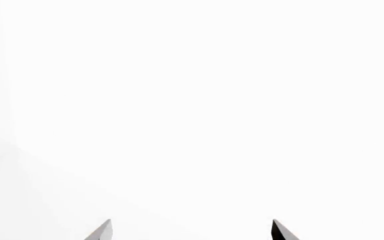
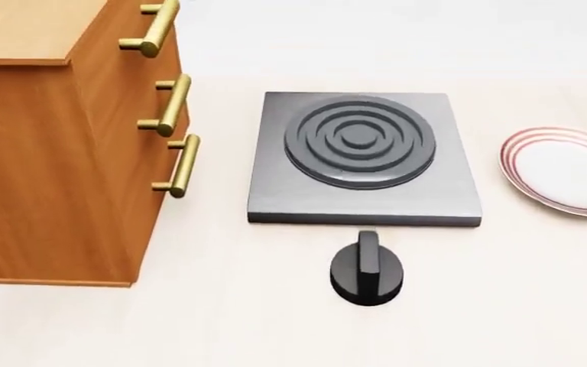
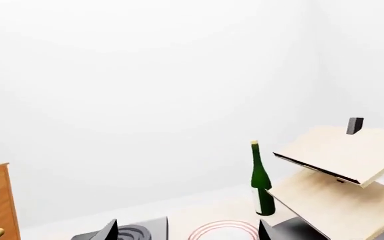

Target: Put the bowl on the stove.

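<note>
The dark-grey stove point(image 2: 365, 160) with ringed burner lies just below the right hand point(image 3: 186, 232), fingers apart.

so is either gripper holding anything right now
Nothing is held: the left gripper and right gripper both show spread fingertips with nothing between. No bowl in view.

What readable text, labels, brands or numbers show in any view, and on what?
None readable in any view.
Green bottle: pale label patch low on the body, too small to tell if it carries print.
Stove, black knob, red-ringed plate, wooden drawer cabinet, tilted wooden shelf: no markings visible.
Left wrist view: blank white background, only end effector tips, no text.
</note>
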Controlling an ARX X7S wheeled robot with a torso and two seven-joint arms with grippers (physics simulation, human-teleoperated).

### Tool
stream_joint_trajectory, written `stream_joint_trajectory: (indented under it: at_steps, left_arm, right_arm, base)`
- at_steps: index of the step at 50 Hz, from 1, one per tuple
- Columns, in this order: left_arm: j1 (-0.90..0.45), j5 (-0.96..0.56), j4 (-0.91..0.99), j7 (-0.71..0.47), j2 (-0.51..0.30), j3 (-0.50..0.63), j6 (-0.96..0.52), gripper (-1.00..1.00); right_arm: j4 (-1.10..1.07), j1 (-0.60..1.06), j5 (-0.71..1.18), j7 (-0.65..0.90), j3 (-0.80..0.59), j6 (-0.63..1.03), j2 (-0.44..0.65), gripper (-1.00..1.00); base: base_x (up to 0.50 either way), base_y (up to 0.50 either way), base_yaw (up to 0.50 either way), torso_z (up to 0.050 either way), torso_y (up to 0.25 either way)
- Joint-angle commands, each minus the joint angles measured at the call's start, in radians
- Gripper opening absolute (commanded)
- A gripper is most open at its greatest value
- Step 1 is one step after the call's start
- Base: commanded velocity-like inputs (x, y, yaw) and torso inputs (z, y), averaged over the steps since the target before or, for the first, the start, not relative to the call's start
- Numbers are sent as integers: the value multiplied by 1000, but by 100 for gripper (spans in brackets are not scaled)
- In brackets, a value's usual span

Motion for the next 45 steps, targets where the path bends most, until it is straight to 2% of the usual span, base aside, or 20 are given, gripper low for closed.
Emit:
stream_joint_trajectory:
  at_steps: [1, 35, 39, 45]
  left_arm:
    - [2, -5, 1, 4, -1, 0, 1, 100]
    - [5, -11, -6, 18, 9, 13, 0, 100]
    - [6, -10, -7, 20, 10, 14, 0, 100]
    - [10, -15, -8, 20, 7, 13, -1, 100]
  right_arm:
    - [3, -3, -3, -2, -9, -2, -1, 100]
    - [-9, 0, 17, 13, -41, 19, 30, 100]
    - [8, 50, -13, 45, -100, 20, 53, 100]
    - [57, 147, 50, 105, -133, 100, 188, 100]
  base:
    - [500, 0, 0, 0, 15]
    - [500, 0, 0, 0, 1]
    - [500, 0, 0, 0, 0]
    - [83, 0, 0, 0, 0]
